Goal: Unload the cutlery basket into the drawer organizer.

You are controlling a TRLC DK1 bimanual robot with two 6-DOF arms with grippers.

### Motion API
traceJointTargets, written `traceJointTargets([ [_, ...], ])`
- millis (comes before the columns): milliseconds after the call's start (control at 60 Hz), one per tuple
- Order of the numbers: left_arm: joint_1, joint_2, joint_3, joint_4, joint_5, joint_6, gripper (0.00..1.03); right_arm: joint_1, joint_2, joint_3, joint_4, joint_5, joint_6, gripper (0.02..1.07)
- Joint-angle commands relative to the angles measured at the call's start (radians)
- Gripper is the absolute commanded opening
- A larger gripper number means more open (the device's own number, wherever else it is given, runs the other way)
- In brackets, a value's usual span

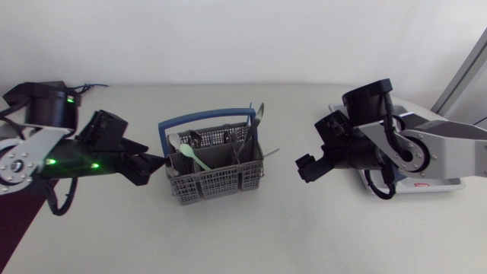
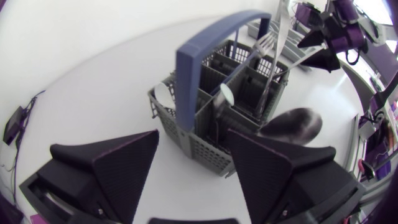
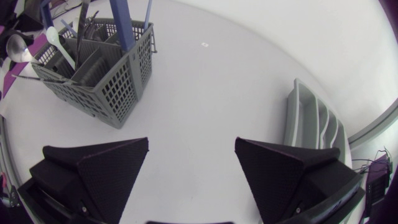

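The grey cutlery basket [image 1: 215, 169] with its blue handle [image 1: 205, 118] stands mid-table. Several pieces stick out of it, among them a pale green spoon [image 1: 200, 160] and a fork [image 1: 256, 122]. My left gripper [image 1: 156, 162] is at the basket's left end and stands open. In the left wrist view the basket's near corner [image 2: 208, 146] lies between the open fingers [image 2: 109, 168] of my left gripper [image 2: 189, 171]. A dark, blurred, rounded thing [image 2: 292, 124] is beside the basket. My right gripper [image 1: 304, 167] is open and holds nothing, to the right of the basket. The drawer organizer [image 3: 311, 121] lies to the right of it.
The light grey organizer [image 1: 445, 185] is largely covered by my right arm at the table's right side. A silver ladle [image 3: 15, 46] shows at the basket's far end in the right wrist view. Bare table [image 3: 205, 87] lies between the basket [image 3: 99, 78] and the organizer.
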Motion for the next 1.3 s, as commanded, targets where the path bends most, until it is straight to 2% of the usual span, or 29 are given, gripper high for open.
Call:
traceJointTargets([
  [0,0.079,-0.077,-0.014,-0.045,0.044,0.035,0.86,0.001,0.027,0.025,-0.012,-0.001,0.022,1.02],
  [100,0.164,-0.112,-0.017,-0.068,0.075,0.06,0.81,-0.011,0.039,0.039,-0.012,-0.014,0.037,1.02],
  [183,0.223,-0.085,-0.016,-0.059,0.092,0.067,0.73,-0.023,0.064,0.059,-0.02,-0.027,0.062,1.02],
  [267,0.244,-0.016,-0.006,-0.046,0.096,0.066,0.67,-0.031,0.087,0.079,-0.032,-0.066,0.091,1.01],
  [400,0.256,0.158,0.06,-0.033,0.127,0.04,0.47,-0.037,0.13,0.122,-0.055,-0.099,0.143,0.88],
  [467,0.266,0.254,0.104,-0.026,0.161,0.012,0.34,-0.048,0.156,0.142,-0.067,-0.15,0.186,0.75],
  [483,0.266,0.305,0.13,-0.023,0.161,-0.003,0.27,-0.052,0.159,0.143,-0.064,-0.165,0.2,0.67],
  [600,0.266,0.451,0.211,-0.02,0.179,-0.039,0.11,-0.071,0.205,0.173,-0.055,-0.241,0.237,0.18],
  [667,0.26,0.503,0.244,-0.019,0.181,-0.06,0.04,-0.081,0.242,0.191,-0.052,-0.288,0.254,0.11],
  [733,0.243,0.532,0.27,-0.019,0.188,-0.077,0.04,-0.08,0.289,0.22,-0.061,-0.325,0.272,0.08],
  [1000,0.157,0.598,0.331,-0.017,0.199,-0.135,0.04,-0.065,0.415,0.324,-0.092,-0.521,0.35,0.08],
  [1283,0.089,0.633,0.372,-0.01,0.205,-0.168,0.04,-0.043,0.43,0.357,-0.143,-0.676,0.358,0.08],
])
